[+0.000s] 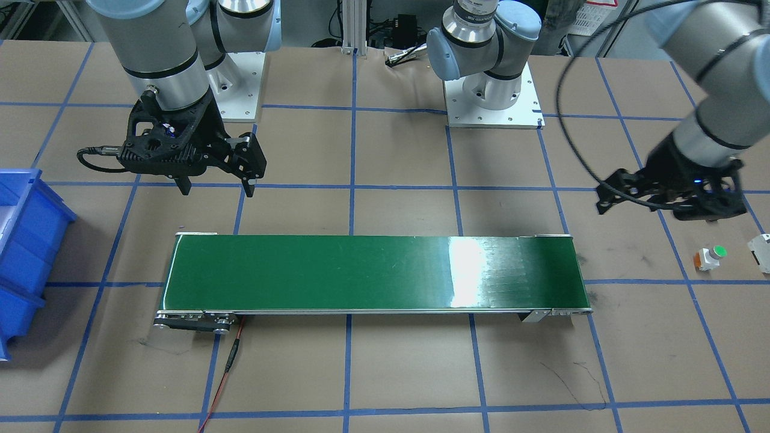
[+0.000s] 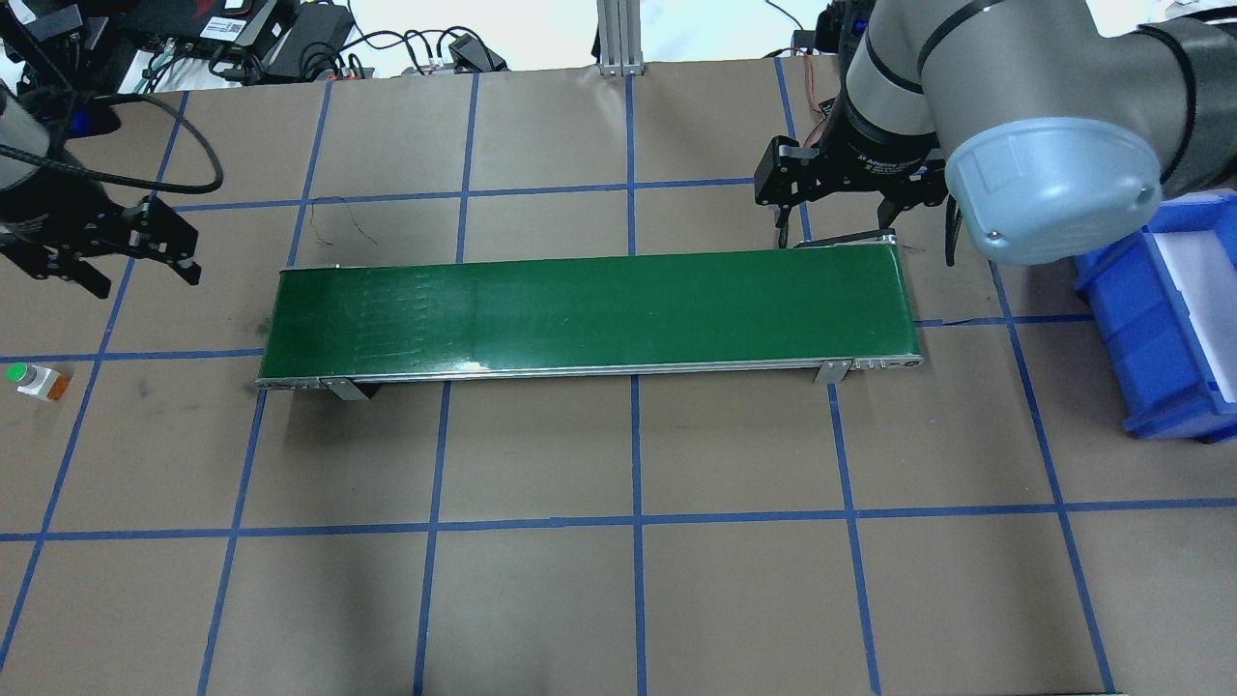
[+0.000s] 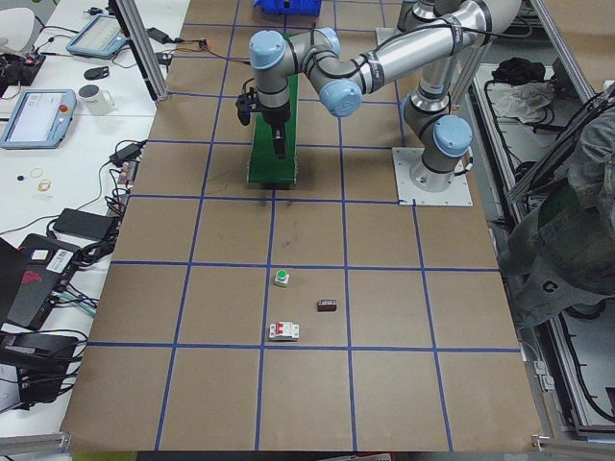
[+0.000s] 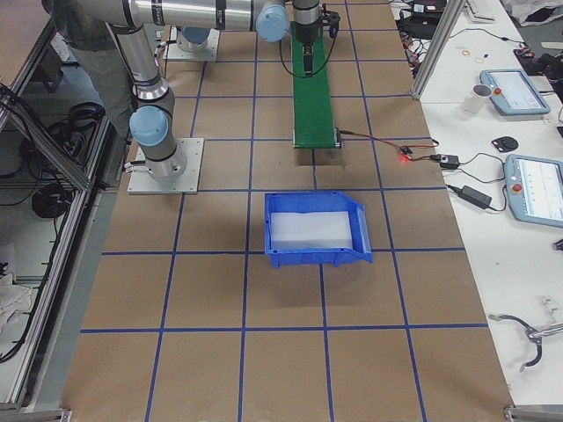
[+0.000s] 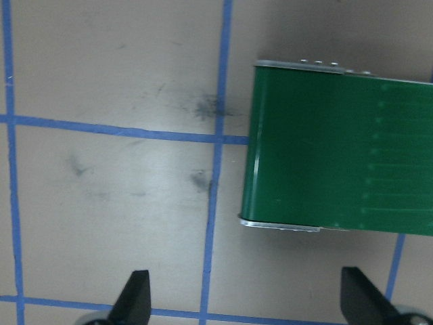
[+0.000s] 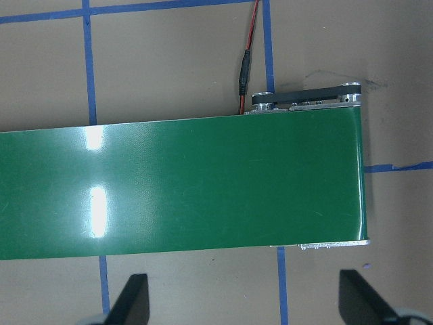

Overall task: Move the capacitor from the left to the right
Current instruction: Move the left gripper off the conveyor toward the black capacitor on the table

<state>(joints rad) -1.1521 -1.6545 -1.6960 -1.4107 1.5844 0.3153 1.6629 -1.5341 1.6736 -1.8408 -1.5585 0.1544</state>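
Observation:
The capacitor (image 3: 327,305) is a small dark cylinder lying on the brown table. It shows only in the exterior left view, just beside the green-capped button (image 3: 282,279) and the white boxy component (image 3: 282,331). My left gripper (image 5: 249,301) is open and empty. It hovers over the table just off the left end of the green conveyor (image 5: 338,149), well short of the capacitor. It also shows in the overhead view (image 2: 140,275). My right gripper (image 6: 247,301) is open and empty beside the conveyor's right end (image 2: 865,242).
The long green conveyor (image 1: 373,273) lies across the table's middle, with a red wire (image 1: 225,373) at its right end. A blue bin (image 2: 1160,319) stands on the robot's right. The button (image 1: 710,257) and white component (image 1: 761,252) sit on the robot's left.

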